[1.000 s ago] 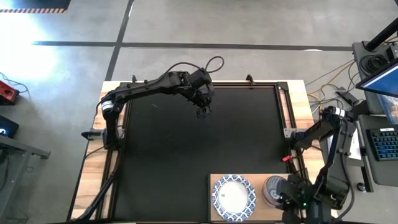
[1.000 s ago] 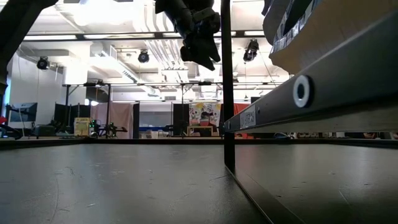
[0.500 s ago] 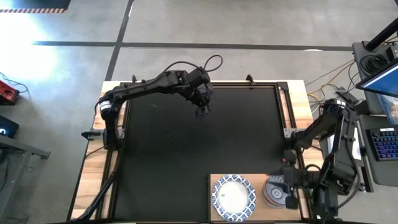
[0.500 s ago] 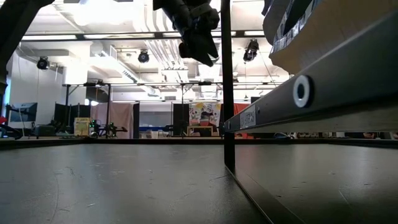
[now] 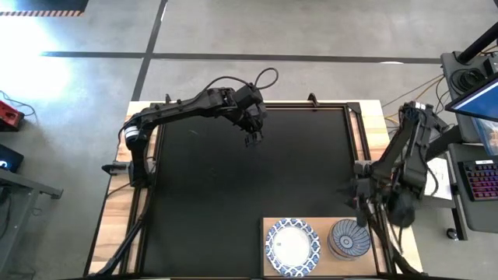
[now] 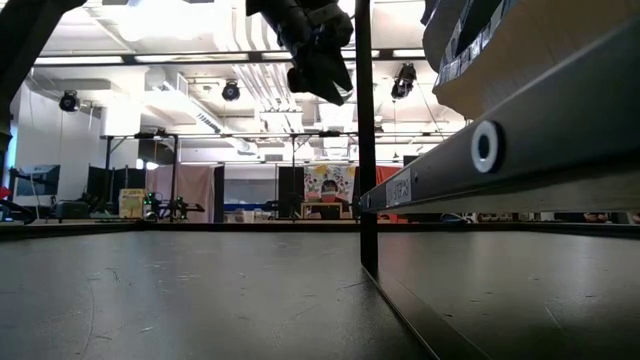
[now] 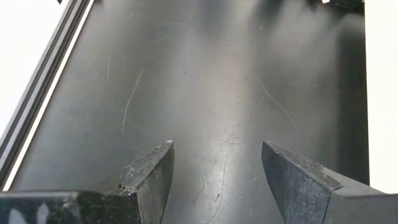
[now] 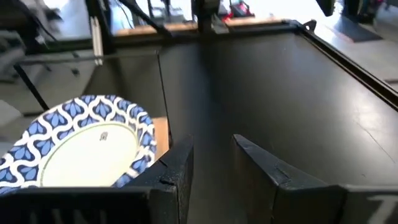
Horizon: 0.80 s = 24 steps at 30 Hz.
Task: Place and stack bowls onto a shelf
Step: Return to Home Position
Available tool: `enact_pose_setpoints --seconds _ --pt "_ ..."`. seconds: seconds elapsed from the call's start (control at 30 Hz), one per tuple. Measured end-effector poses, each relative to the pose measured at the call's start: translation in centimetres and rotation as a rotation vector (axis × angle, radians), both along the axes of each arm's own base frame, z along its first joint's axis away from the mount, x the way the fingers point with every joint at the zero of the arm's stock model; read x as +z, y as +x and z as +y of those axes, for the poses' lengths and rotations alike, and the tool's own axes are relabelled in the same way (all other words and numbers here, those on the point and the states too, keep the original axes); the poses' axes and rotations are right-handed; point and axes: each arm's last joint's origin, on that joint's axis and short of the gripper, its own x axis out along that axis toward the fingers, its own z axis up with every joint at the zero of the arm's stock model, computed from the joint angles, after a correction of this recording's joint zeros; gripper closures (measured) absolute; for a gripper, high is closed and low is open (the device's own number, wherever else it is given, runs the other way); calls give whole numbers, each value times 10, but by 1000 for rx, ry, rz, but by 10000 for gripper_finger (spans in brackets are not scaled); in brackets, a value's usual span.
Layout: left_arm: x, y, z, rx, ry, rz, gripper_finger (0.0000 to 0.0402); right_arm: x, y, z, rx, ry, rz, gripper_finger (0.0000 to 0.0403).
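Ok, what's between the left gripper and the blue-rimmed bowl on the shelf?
Nothing but bare black mat, as the high view shows, from the left gripper to the blue-rimmed bowl.

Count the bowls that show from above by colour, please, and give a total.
white bowl: 1
striped bowl: 1
Total: 2 in view, both on the shelf. Any bowls beneath them are hidden and cannot be counted.
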Motion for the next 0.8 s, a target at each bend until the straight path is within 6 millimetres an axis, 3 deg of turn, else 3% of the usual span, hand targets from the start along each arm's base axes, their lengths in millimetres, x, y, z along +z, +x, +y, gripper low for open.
enact_pose_setpoints --seconds 0.23,0.5,0.8 --pt "1 3 -6 0 -9 -12 177 -15 -21 -48 66 194 -221 305" --pt "7 13 -15 -18 9 -107 177 -27 -29 -60 250 170 -499 305" --pt "11 22 -40 -33 27 -156 177 -47 -33 -69 294 111 -555 305"
